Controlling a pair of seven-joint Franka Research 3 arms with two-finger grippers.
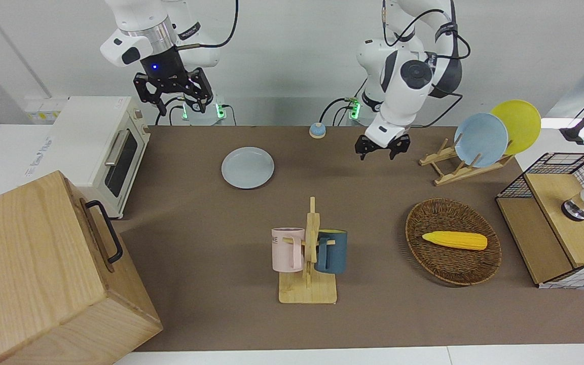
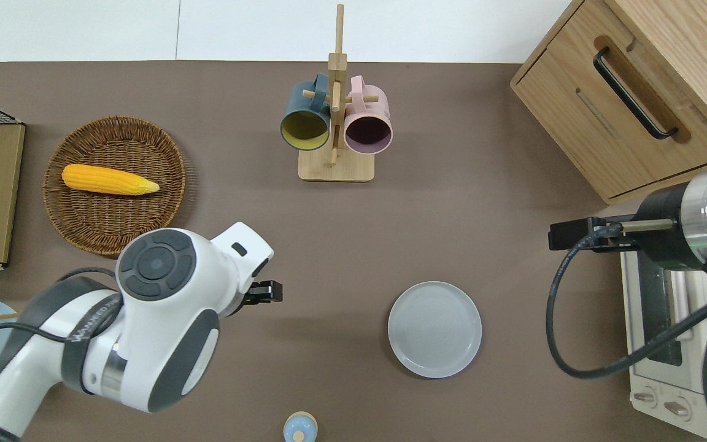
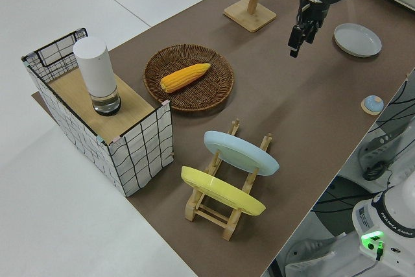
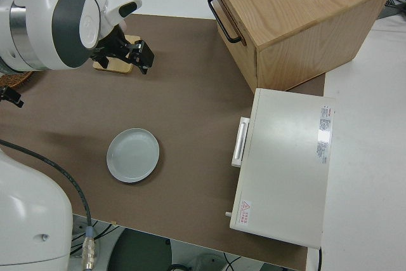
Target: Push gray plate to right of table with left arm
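Lower centre of the overhead view, the gray plate [image 2: 434, 329] sat flat, looking rigid, smooth and slidable via its low rim; left gripper [image 2: 269, 291] hovered apart from it, finger state unclear.

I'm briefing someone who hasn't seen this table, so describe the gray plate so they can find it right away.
Start at the white toaster oven at the right arm's end of the table. The gray plate lies flat on bare tabletop just beside it, nearer to the robots than the mug rack. Unlike the sky-blue plate and yellow plate, it is not propped in a rack.
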